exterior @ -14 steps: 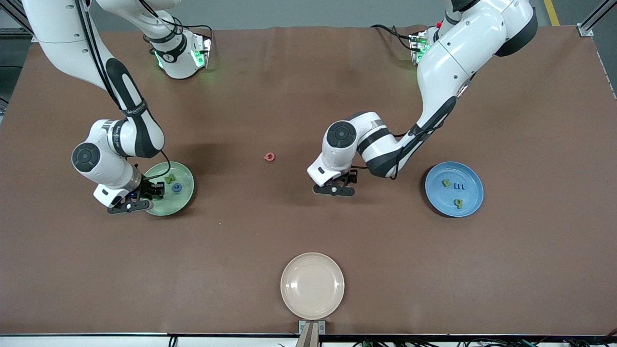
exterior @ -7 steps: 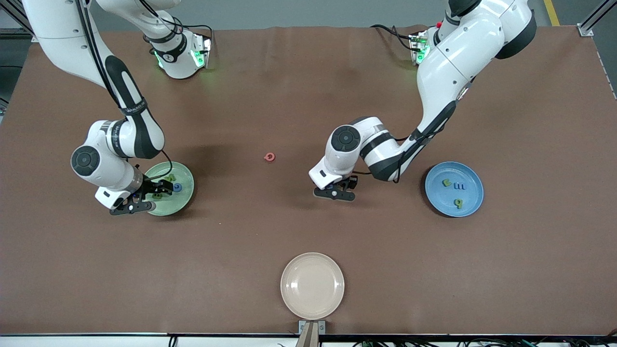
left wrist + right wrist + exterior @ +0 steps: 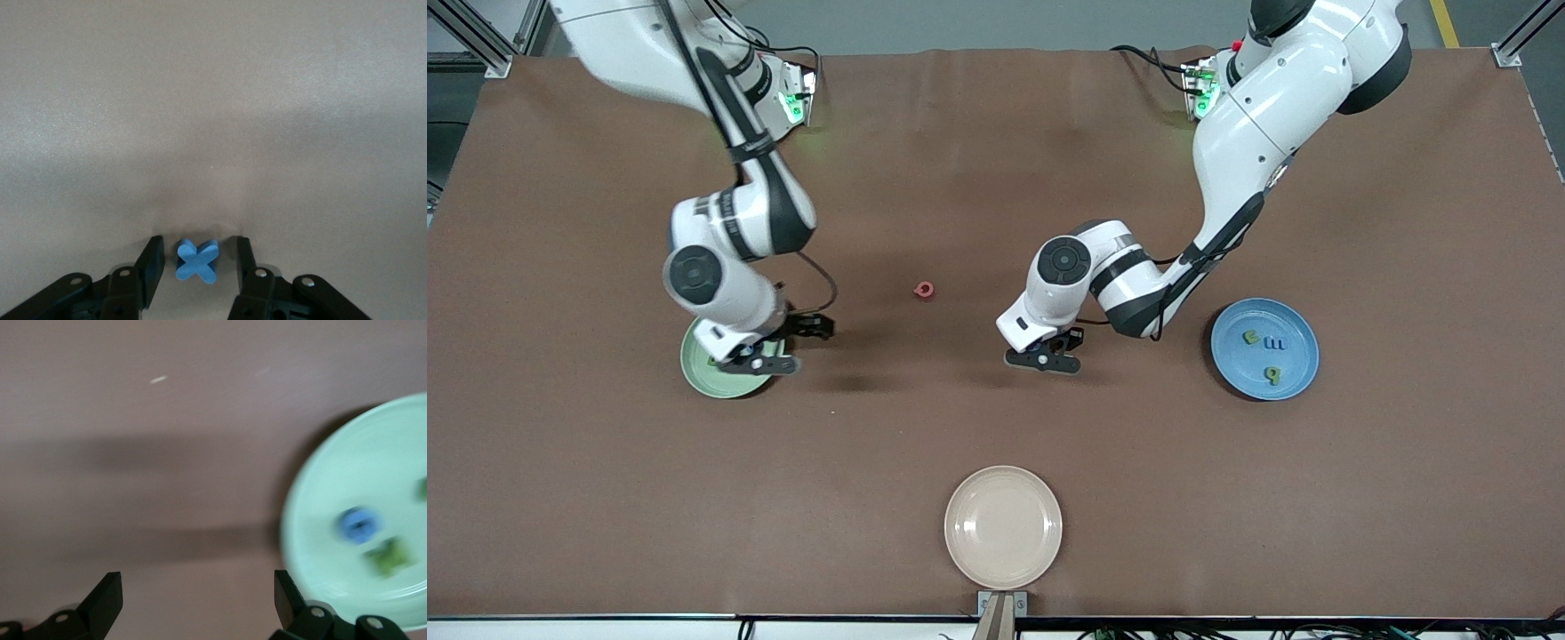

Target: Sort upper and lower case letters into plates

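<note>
**Figure. The left jaws bracketing a blue letter near mid-table.** Clock directions are read on the front view.

The left gripper [image 3: 199, 241] is low over the table, at about 9 o'clock from the blue plate [image 3: 1294, 378]. The left wrist view shows a blue foam X [image 3: 197, 261] lying flat between its 2 fingers [image 3: 155, 263]. The jaws stand apart with a narrow strip of table visible on each side of the letter, so they bracket it but do not yet grip it.

The X has 4 equal arms and no long axis. Its arms run diagonally to the line on which the jaws close, so the pads would probably meet pairs of arm tips, not a flat edge. The letter looks centred, and straight closure should suffice.

The right gripper [image 3: 197, 587] hangs over the table at the 3 o'clock rim of the pale green plate [image 3: 698, 373]. Its jaws are wide open and hold nothing. That plate carries a blue letter [image 3: 359, 524] and green ones.

A small red letter [image 3: 925, 290] lies at 10 o'clock from the left gripper, between the 2 arms and a little closer to the left. The blue plate holds 3 letters. A cream plate [image 3: 1003, 498] sits at 6 o'clock.
</note>
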`<state>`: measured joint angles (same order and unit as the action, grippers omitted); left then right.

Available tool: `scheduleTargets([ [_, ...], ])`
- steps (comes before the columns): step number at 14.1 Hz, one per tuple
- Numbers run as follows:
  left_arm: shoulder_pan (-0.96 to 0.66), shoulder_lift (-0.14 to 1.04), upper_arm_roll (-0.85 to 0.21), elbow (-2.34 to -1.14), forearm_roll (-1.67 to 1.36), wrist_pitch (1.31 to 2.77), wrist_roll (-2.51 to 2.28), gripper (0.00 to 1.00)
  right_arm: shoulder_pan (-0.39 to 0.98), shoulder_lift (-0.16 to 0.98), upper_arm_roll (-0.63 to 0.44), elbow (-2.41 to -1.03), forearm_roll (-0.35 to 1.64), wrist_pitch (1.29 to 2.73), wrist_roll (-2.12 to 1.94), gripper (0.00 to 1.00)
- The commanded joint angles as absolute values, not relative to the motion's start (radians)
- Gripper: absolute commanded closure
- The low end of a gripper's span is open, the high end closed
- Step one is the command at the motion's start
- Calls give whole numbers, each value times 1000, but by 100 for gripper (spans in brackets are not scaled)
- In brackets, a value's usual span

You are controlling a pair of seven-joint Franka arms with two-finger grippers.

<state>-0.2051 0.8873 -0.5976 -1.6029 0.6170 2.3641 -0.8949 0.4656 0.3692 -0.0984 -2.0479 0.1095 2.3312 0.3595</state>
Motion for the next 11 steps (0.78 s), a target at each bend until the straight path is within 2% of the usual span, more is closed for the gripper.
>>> scheduleTargets([
  [1,-216,897,-589,-1585,627,2370,-885,58,570,360,-109,-2089,127,2413,529,0],
  [2,-216,897,-589,-1585,629,2370,-885,64,603,371,-109,-2103,127,2455,564,0],
  [4,-216,897,-589,-1586,629,2370,-885,68,670,406,-110,-2123,127,2541,639,0],
  [7,-216,897,-589,-1588,629,2370,-888,80,742,475,-110,-2125,126,2643,741,0],
  [11,-213,884,-589,-1589,630,2352,-888,90,788,511,-110,-2125,126,2681,741,0],
])
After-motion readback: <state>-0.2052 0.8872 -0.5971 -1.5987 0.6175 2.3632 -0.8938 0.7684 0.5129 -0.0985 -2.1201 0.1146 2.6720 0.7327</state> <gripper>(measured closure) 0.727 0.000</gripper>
